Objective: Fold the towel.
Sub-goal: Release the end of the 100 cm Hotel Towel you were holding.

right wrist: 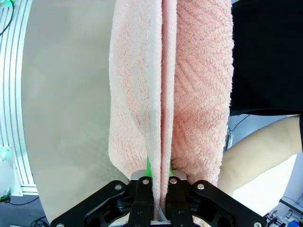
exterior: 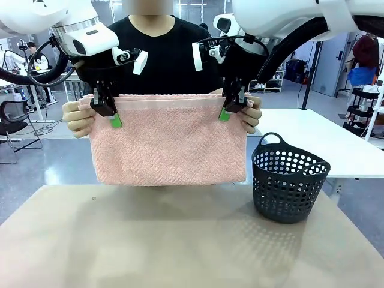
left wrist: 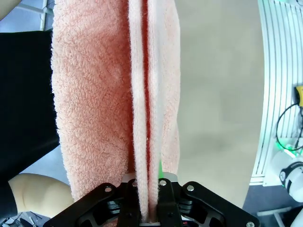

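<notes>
The salmon-pink towel [exterior: 168,141] hangs doubled over above the far edge of the table, its plain band running along the top. My left gripper [exterior: 111,113] is shut on the towel's top left corner, and my right gripper [exterior: 228,108] is shut on the top right corner. The person's hands [exterior: 78,117] hold the same corners from behind. In the left wrist view the towel [left wrist: 113,94] runs up from between the closed fingers [left wrist: 165,198]. In the right wrist view the towel [right wrist: 175,85] likewise rises from the pinched fingers [right wrist: 142,198].
A dark grey perforated basket [exterior: 288,180] stands on the beige table [exterior: 150,240] at the right, just below and beside the towel's right edge. The person in a black shirt stands right behind the towel.
</notes>
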Tool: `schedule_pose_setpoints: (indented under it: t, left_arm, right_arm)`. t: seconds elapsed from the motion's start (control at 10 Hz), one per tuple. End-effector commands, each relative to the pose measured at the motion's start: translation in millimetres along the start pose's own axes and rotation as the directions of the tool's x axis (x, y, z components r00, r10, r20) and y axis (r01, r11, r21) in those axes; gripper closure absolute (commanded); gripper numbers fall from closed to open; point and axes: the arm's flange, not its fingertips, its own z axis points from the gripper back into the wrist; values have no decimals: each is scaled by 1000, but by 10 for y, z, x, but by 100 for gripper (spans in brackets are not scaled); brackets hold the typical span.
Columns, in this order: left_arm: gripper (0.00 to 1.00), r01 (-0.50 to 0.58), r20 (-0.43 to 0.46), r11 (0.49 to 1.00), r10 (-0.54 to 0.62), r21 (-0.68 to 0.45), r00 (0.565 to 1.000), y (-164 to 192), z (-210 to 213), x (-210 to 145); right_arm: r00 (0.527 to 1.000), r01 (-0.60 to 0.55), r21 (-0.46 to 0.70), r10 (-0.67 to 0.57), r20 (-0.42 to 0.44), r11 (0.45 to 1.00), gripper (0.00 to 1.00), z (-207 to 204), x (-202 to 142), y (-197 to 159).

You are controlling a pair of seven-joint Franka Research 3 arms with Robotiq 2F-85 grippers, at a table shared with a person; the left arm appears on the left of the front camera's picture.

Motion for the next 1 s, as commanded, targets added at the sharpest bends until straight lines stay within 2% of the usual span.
schedule_pose_setpoints:
  t: [0.0,0.3,0.4,0.5,0.6,0.7,0.8,0.9]
  left_arm:
    - [100,2,2,1000,-2,4,1000,20,22,-6]
    - [100,2,2,1000,-2,4,1000,20,22,-6]
    - [96,0,0,1000,0,0,1000,0,0,0]
    - [66,6,8,1000,-6,16,1000,2,18,-6]
    - [65,0,8,1000,0,27,1000,11,34,-9]
    - [35,-12,23,999,11,36,1000,19,64,-19]
    - [34,-18,28,999,17,46,999,19,111,-29]
    - [4,-35,39,998,33,53,999,2,187,-33]
  right_arm:
    - [1000,-4,-1,4,0,1000,100,7,-17,-8]
    - [1000,-4,-1,4,0,1000,100,7,-17,-8]
    - [1000,-4,-1,4,0,1000,100,7,-17,-8]
    - [1000,0,0,0,0,1000,69,0,0,0]
    - [1000,8,4,-8,-6,1000,69,4,-14,4]
    - [1000,20,2,-20,-2,1000,42,23,-24,0]
    - [1000,28,-2,-28,4,1000,66,91,-40,-15]
    - [999,30,-10,-30,10,999,15,191,-49,-24]
